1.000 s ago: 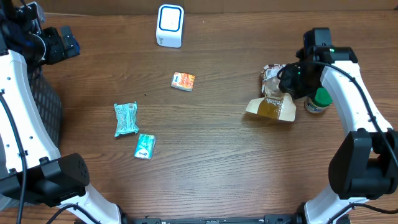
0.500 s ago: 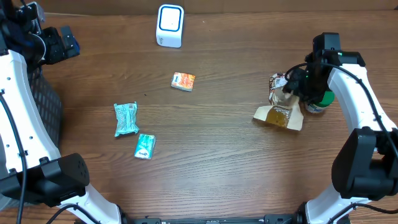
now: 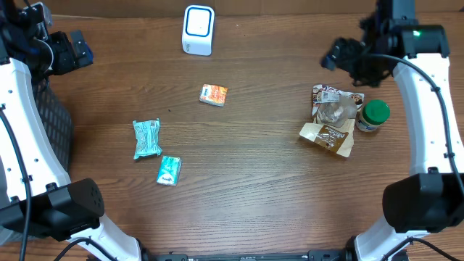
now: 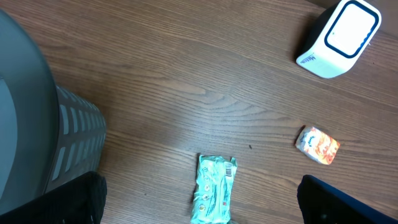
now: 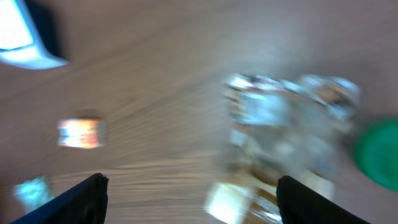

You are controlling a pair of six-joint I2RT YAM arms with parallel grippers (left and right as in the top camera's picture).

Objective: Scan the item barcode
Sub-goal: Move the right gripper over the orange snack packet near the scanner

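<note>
The white barcode scanner (image 3: pixel 198 29) stands at the back of the table, also in the left wrist view (image 4: pixel 339 30). A crinkled clear-and-brown snack bag (image 3: pixel 332 119) lies at the right, blurred in the right wrist view (image 5: pixel 280 137). My right gripper (image 3: pixel 335 56) hangs open above and behind the bag, holding nothing; its dark fingers (image 5: pixel 68 199) stand wide apart. My left gripper (image 3: pixel 76 47) is open at the far left, high over the table, nothing between its fingers (image 4: pixel 348 202).
An orange packet (image 3: pixel 214 95) lies mid-table. A green wrapper (image 3: pixel 147 138) and a small teal packet (image 3: pixel 168 170) lie left of centre. A green-lidded jar (image 3: pixel 373 116) stands beside the snack bag. A dark mesh basket (image 3: pixel 54 127) sits at the left edge.
My right gripper opened and let go of the snack bag, then rose and drew back toward the far edge. The bag now lies beside the jar. The left arm stayed still.
</note>
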